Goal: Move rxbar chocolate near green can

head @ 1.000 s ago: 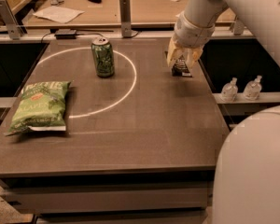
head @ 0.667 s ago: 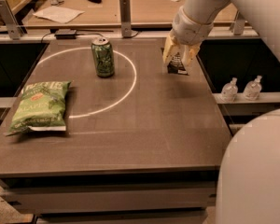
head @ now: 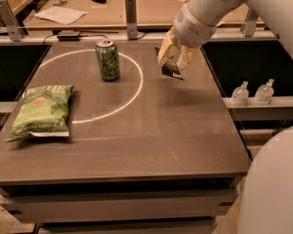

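You are looking down on a matte grey-brown table (head: 156, 140) with a thin white circle (head: 141, 82) drawn across its upper left; behind it, along the top of the frame, runs a wooden desk (head: 146, 13) carrying a sheet of paper (head: 61, 14); two small clear bottles (head: 240, 92) stand on a ledge at right. Your gripper (head: 173, 60) hangs upper right of centre, its pale fingers closed on the rxbar chocolate (head: 170, 70), a flat dark wrapper held tilted above the tabletop; the green can (head: 107, 59) stands upright inside the circle, left of the bar and apart from it; a crinkled green chip bag (head: 41, 110) lies flat at left, its lettering unreadable.
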